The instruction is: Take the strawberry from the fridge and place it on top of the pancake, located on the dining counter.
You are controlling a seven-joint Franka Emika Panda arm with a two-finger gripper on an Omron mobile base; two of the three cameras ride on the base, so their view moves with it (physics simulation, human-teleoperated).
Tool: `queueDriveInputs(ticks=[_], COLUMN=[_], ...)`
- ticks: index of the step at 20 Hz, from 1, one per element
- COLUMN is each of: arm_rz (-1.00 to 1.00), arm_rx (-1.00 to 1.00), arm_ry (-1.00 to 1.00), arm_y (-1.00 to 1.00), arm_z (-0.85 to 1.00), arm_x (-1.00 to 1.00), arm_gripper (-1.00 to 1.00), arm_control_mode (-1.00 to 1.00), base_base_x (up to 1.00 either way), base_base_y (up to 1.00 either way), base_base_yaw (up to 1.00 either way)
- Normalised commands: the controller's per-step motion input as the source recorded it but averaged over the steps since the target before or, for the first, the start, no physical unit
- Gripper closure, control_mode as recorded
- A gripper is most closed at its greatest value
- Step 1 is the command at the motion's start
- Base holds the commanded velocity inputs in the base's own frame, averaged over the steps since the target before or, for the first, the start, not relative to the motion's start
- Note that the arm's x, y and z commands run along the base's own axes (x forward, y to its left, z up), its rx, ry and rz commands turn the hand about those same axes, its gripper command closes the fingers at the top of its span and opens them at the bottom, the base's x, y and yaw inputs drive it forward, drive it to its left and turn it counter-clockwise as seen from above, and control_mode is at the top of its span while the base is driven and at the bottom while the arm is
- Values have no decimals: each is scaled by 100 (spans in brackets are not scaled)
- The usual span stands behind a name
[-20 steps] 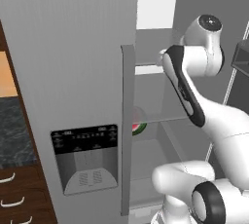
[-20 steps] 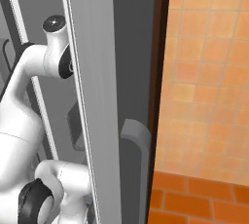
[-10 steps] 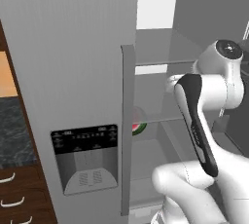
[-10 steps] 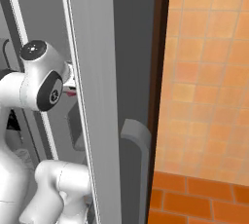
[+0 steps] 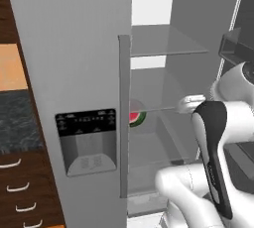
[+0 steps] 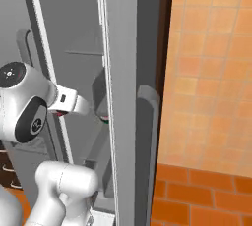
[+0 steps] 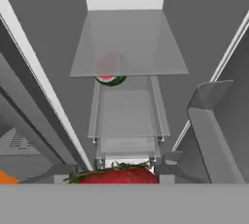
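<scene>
You are looking into the open right half of the fridge (image 5: 79,48), where glass shelves carry the food. The upper shelf (image 5: 166,41) is a bare pane of clear glass running back to the white rear wall. Two shelves below it (image 5: 156,107) sits a watermelon slice (image 5: 137,117), red flesh with a green rind, towards the back left of its shelf, seen just beside the closed door's long handle. From the hand view you see that slice (image 7: 109,72) through a glass shelf (image 7: 129,43), with a clear drawer (image 7: 127,116) beneath.
</scene>
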Motion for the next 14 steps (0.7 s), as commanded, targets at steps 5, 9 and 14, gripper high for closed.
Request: queueDriveInputs(ticks=[5, 9, 14], arm_rz=[0, 0, 0], arm_rx=[0, 0, 0], arm_ry=[0, 0, 0], arm_y=[0, 0, 0], arm_z=[0, 0, 0], arm_x=[0, 0, 0], arm_gripper=[100, 100, 100], arm_control_mode=[100, 100, 100], base_base_x=[-100, -100, -97], base_base_y=[68, 67, 38], base_base_yaw=[1, 4, 9])
